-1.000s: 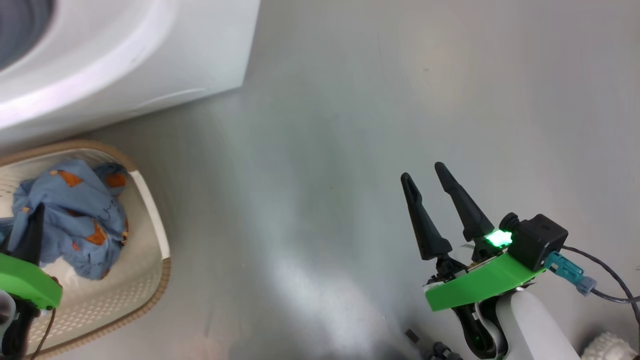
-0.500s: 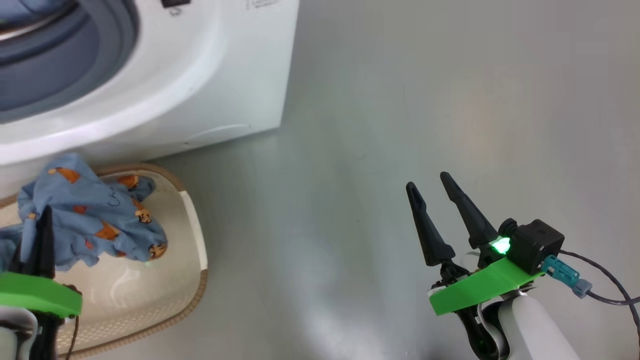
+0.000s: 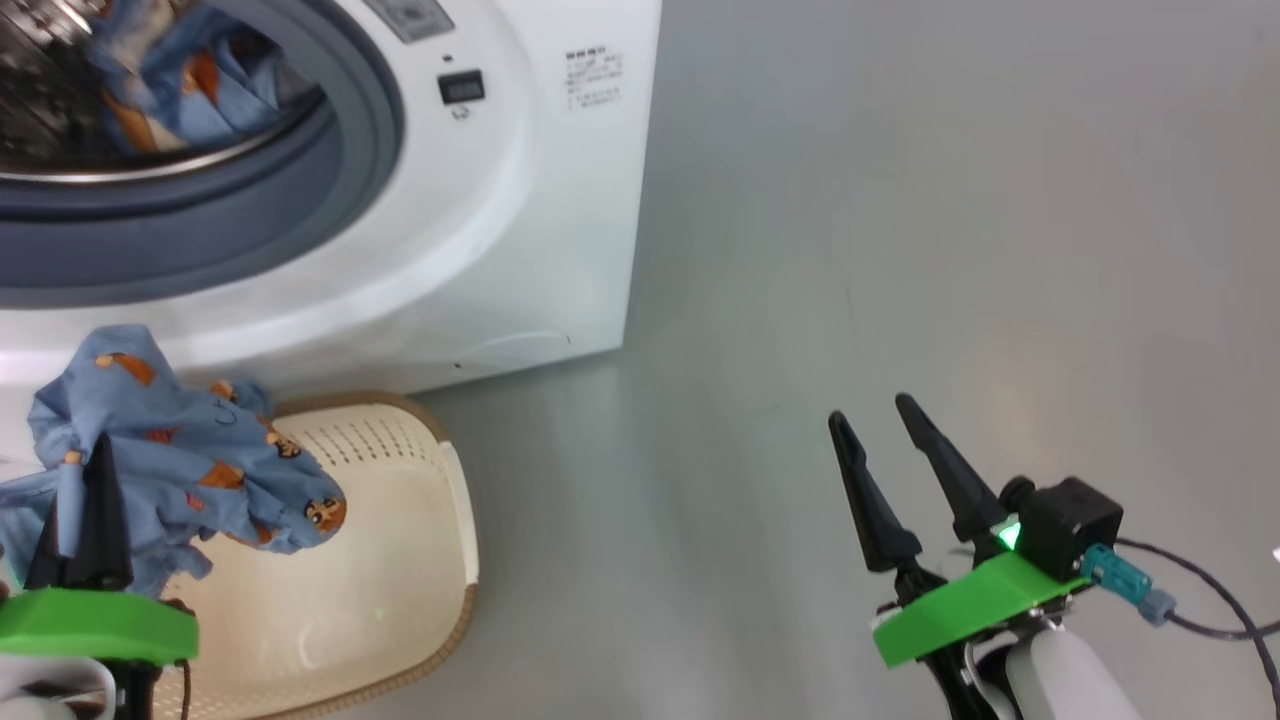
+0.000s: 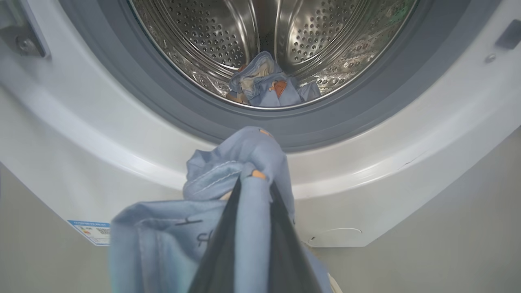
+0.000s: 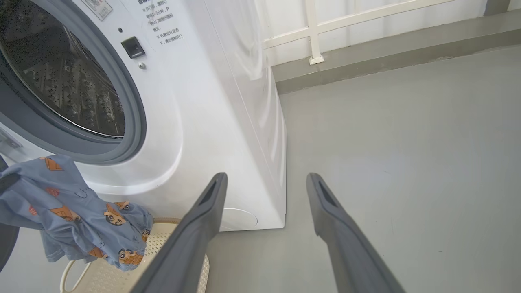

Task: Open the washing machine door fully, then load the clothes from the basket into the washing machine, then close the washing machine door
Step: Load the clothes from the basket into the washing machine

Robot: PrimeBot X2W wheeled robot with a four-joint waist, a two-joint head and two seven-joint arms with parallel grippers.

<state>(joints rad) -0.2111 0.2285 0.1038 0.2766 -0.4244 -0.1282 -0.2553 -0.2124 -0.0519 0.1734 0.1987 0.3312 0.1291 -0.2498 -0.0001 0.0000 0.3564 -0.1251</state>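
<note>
Your left gripper has its fingers clamped on a light blue garment, held above the basket and just below the mouth of the washing machine, where a second garment lies in the drum; your right gripper hovers over the floor, fingers apart

The washing machine stands at the left, its drum opening facing the robot. One garment lies in the drum, at the bottom near the front. The basket sits on the floor just before the machine's base, below the opening. A second garment hangs above the basket's left part, held between the fingers of the left gripper. The right gripper is over the floor, well right of basket and machine.
</note>
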